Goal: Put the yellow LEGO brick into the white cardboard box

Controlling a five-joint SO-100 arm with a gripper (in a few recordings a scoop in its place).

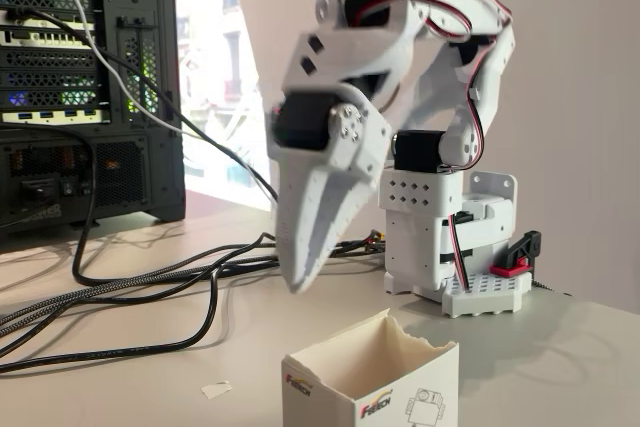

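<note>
In the fixed view the white arm [440, 57] curls forward from its base [445, 237] and points its gripper [300, 282] steeply down toward the desk [150, 377]. The gripper's two white fingers come together at their tips with no gap between them — clenched, and nothing shows pinched there. It hangs above and to the left of the white cardboard box [370, 387], clear of the torn rim and not touching it.

The box stands open-topped at the bottom edge of the picture, its front carrying a red-black logo and a grey robot line drawing. The inner walls that show are bare cardboard; the floor of the box is hidden behind its front wall, so what lies inside cannot be told.

A small white scrap [216, 388] lies on the desk just left of the box. Black cables [130, 287] trail across the desk from a dark computer tower [85, 87] at the left — well apart from the box.
</note>
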